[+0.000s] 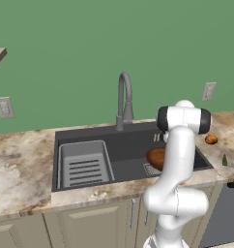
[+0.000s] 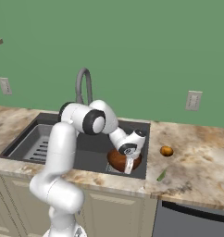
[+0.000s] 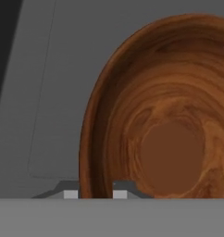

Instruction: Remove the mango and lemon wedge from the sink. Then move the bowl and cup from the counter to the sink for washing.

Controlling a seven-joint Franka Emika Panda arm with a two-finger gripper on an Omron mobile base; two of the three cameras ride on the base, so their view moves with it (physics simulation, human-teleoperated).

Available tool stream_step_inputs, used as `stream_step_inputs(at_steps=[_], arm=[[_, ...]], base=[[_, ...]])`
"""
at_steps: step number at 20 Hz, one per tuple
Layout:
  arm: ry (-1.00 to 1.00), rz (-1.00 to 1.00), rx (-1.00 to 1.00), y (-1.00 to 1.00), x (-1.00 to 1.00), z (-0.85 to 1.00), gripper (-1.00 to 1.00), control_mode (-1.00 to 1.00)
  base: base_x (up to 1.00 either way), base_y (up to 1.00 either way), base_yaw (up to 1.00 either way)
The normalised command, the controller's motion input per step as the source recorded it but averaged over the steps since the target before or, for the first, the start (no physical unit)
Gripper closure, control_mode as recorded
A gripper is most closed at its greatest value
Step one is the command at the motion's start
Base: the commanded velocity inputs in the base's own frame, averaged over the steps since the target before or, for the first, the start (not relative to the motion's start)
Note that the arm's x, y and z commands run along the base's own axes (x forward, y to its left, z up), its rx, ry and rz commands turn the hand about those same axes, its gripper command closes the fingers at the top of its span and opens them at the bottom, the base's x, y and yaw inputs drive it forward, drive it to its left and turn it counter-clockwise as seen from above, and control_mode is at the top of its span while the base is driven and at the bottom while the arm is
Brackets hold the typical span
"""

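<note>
Your pincer (image 3: 91, 193) clamps the bowl (image 3: 169, 115) rim inside the sink (image 1: 133, 140); mango (image 2: 166, 151) at three o'clock on the counter (image 2: 202, 157).

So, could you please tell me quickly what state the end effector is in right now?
End effector: closed on the rim of the bowl, one finger on each side, down in the sink.

Base views flank sink (image 1: 133, 150); hand view close over bowl (image 3: 169, 120).

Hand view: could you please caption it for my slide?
Gripper straddling the rim of the bowl inside the sink.
</note>
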Motion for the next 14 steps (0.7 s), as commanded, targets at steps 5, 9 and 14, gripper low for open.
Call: stream_step_inputs(at_steps=[5,9,14], arm=[[0.0,0.0,0.0,0.0,0.01,-0.11,1.0,-1.0],[0.0,0.0,0.0,0.01,0.01,-0.1,1.0,-1.0],[-0.04,0.0,0.0,0.06,0.02,-0.03,1.0,-1.0]], base=[[0.0,0.0,0.0],[0.0,0.0,0.0],[0.0,0.0,0.0]])
